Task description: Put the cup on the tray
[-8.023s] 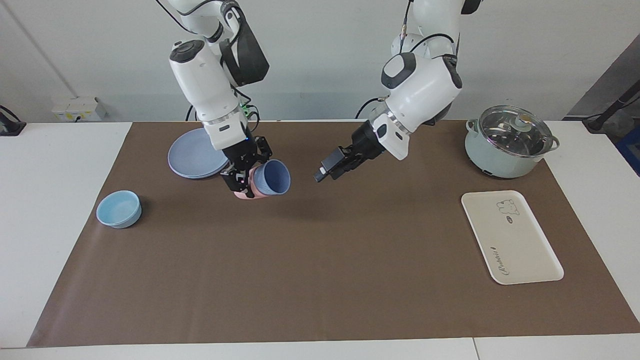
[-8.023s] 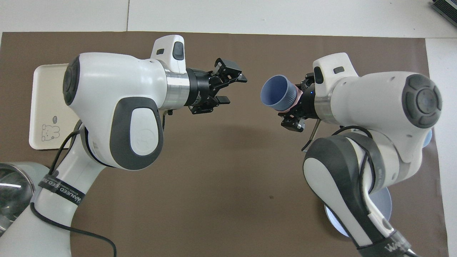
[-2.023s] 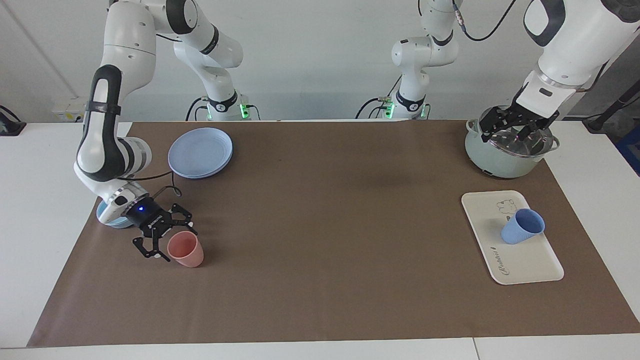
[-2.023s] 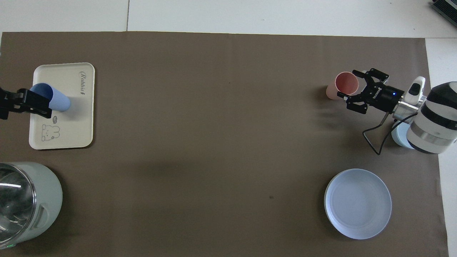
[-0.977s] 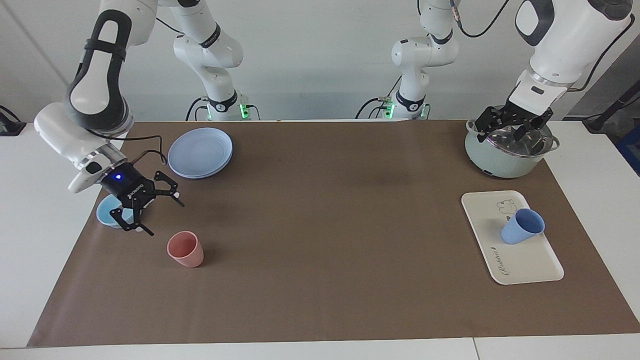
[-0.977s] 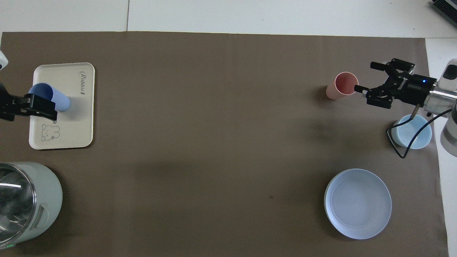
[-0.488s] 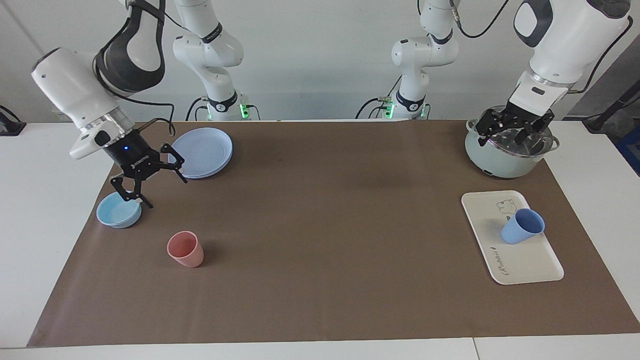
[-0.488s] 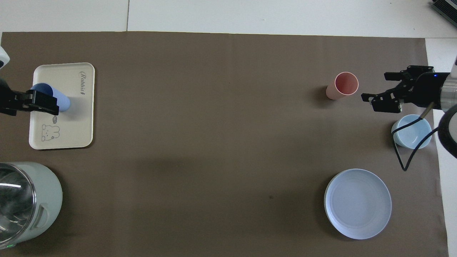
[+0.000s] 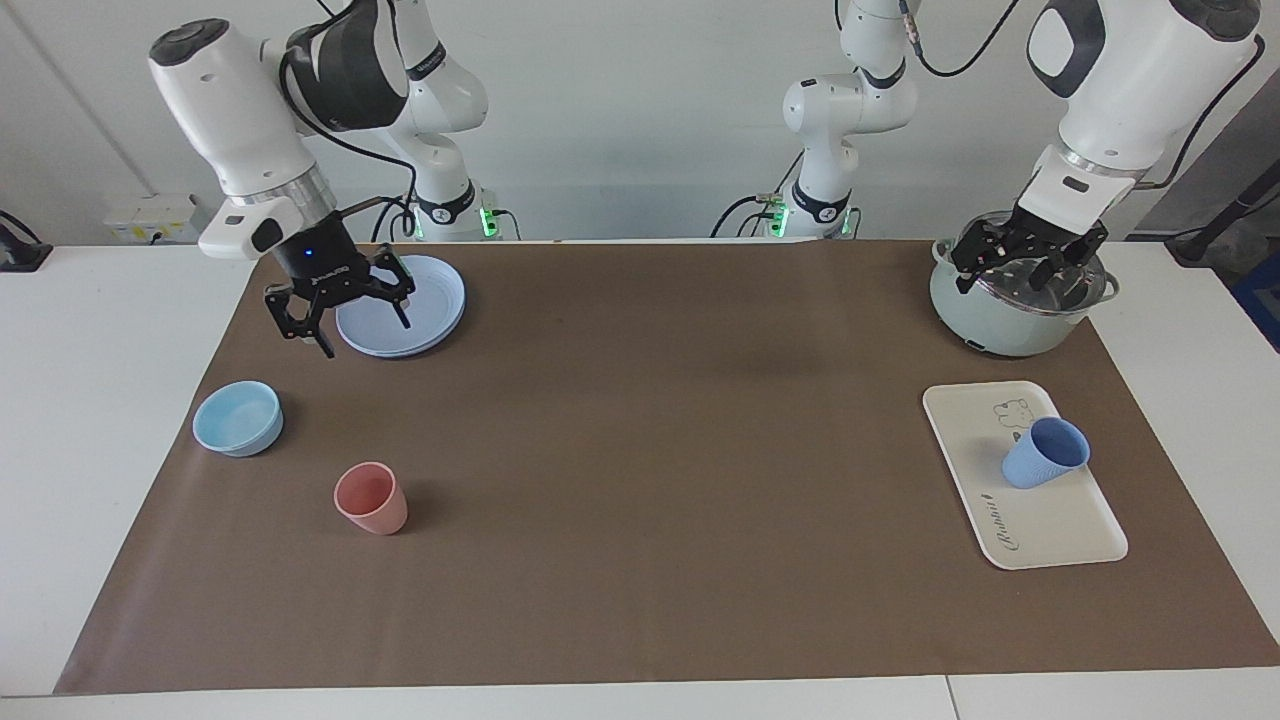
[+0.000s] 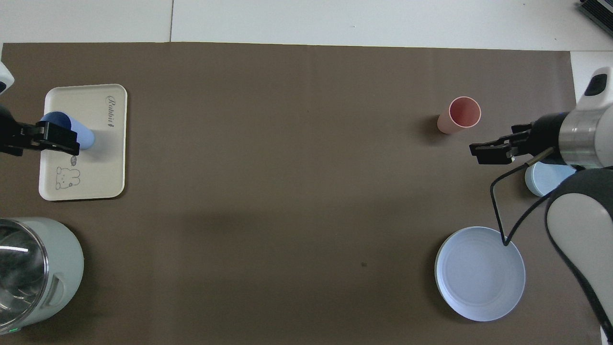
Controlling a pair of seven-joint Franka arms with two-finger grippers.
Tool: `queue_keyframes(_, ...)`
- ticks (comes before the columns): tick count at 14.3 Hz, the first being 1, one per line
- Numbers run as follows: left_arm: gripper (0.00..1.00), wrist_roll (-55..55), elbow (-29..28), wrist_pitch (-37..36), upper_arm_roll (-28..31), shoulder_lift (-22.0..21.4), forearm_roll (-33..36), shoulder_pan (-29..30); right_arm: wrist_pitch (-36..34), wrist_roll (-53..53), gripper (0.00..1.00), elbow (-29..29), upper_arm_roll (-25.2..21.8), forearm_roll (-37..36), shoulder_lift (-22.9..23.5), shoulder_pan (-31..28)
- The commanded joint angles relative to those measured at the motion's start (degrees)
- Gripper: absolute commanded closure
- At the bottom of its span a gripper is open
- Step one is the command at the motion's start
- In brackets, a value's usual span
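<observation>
Cup: the blue cup (image 9: 1045,452) stood upright on the tray (image 9: 1060,530), its mouth facing up. Nothing gripped it.
Tray: cream, flat, with a bear drawing; it sat on the brown mat near the left arm's end, farther from the robots than the pot (image 9: 1020,285).
Left claw: the left claw (image 9: 1030,262) hung high above the tray, fingers spread wide and empty, well apart from the cup.
Right claw: the right claw (image 9: 345,305) hung high above the mat near the pink cup, also spread wide and holding nothing.
Weight: it looked like a small plastic tumbler, so probably very light; a nudge would likely shift it.
Stiffness: thin walls, likely to flex a little under a hard squeeze, but not fragile.
Surface: the lower outside was finely textured and should give the fingers some bite; the smooth band by the rim seemed more slippery.
Roll risk: tapered and round, but standing upright, it could roll in an arc on the slick tray only if tipped over.
Where to hold: across the textured lower body, fingers on both sides of the wall, with a modest squeeze.
Task state: the cup seemed already delivered, and upright.
Bystanders: a pink cup (image 9: 372,498) and a bowl (image 9: 238,418) stood toward the right arm's end.
</observation>
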Motion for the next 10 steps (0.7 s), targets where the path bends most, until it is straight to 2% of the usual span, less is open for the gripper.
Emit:
queue_keyframes(1,0.0,0.5,-2.6,1.1,0.0,-2.0,0.3,0.2,-7.7,13.0,0.0,4.1,0.2,-6.0,-0.1,2.8)
queue_keyframes(3,0.0,0.5,-2.9,1.1,0.0,-2.1,0.3,0.2,-15.7,16.2,0.0,9.6,0.1,-5.9,0.9,1.9)
queue_keyframes(7,0.0,0.5,-2.9,1.1,0.2,-2.1,0.3,0.3,-28.6,16.4,0.0,16.7,-0.5,-5.0,1.0,-1.8)
queue_keyframes(8,0.0,0.5,-2.9,1.1,0.2,-2.2,0.3,0.2,-31.8,16.4,0.0,18.0,-0.5,-5.0,1.3,-2.9)
queue_keyframes(10,0.0,0.5,-2.9,1.0,0.2,-2.1,0.3,0.2,-33.1,16.1,0.0,17.1,-0.5,-5.2,0.6,-4.7)
